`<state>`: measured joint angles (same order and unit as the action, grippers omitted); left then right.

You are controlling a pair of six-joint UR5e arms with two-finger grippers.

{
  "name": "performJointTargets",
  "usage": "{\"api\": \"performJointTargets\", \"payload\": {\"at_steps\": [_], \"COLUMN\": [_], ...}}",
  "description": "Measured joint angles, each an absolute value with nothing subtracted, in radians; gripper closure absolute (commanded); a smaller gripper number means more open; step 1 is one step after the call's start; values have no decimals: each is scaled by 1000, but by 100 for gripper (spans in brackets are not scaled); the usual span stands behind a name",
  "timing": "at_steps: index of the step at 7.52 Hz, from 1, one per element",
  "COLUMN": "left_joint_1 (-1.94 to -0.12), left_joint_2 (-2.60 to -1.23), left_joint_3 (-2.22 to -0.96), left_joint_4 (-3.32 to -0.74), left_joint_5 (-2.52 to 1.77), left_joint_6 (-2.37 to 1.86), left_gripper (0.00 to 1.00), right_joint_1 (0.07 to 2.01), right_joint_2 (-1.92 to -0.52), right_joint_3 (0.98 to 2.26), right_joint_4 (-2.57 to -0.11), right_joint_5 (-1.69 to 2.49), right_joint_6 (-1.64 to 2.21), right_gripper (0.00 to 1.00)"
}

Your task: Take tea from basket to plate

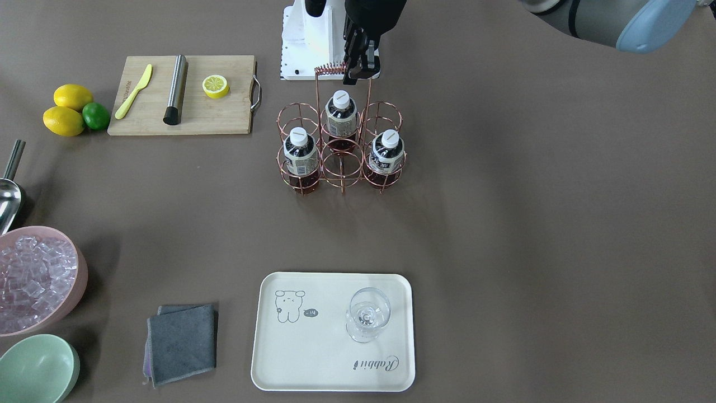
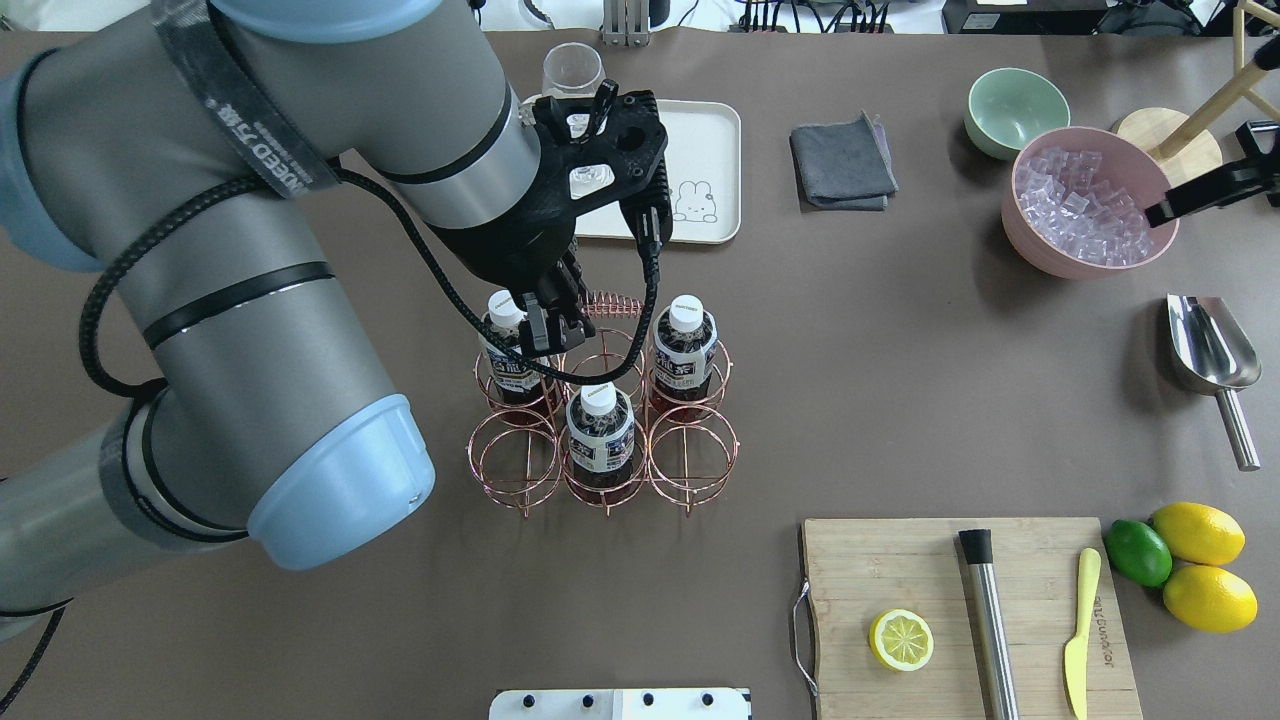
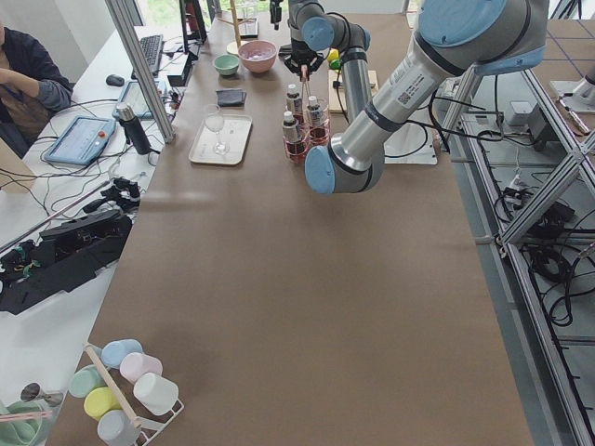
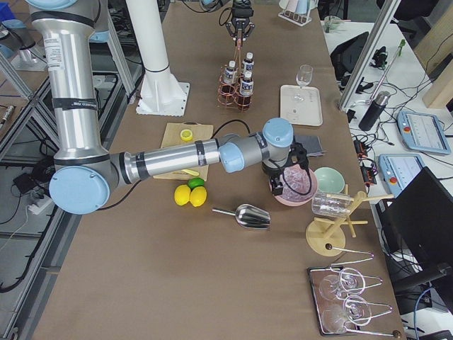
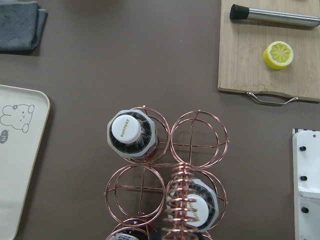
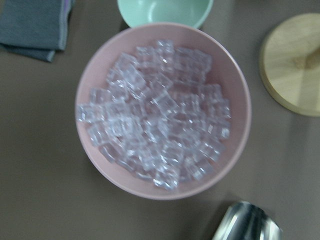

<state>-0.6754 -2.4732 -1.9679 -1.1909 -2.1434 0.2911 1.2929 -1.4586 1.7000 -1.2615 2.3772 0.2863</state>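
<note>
Brown surface [image 1: 503, 224] lies open between basket [image 1: 342, 162] and plate [image 1: 313, 358]. Left tool [image 1: 356, 77], tips closed, holds the basket handle. Right tool [image 2: 1160, 212], above the ice bowl [image 2: 1030, 245]: tips apart.

Robotics lab: industrial robot arm [image 3: 400, 93] over brown-covered bench [image 3: 279, 307]; aluminium frame post [image 3: 144, 65], loose cables [image 3: 555, 265], teach pendant [image 3: 82, 139] on side desk, seated operator [image 3: 33, 79].
</note>
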Motion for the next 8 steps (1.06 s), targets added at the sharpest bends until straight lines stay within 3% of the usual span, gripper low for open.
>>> {"api": "performJointTargets", "payload": {"at_steps": [3,6,8], "left_joint_1": [-668,-669,-669], "left_joint_2": [-2475,-2469,-2468], "left_joint_3": [-1938,-1946,-1950], "left_joint_4": [-1226,-1227,-1227], "left_joint_5": [-2137,-2137,-2137], "left_joint_6": [289,288,286], "left_gripper": [100,100,100], "right_joint_1": [1116,976,848], "right_joint_2": [-1406,-1386,-1358], "right_joint_3": [1654,1637,1637], "right_joint_4": [-792,-360,-221], "right_joint_5": [2186,1998,1853], "right_joint_6": [435,632,695], "right_gripper": [9,2,2]}}
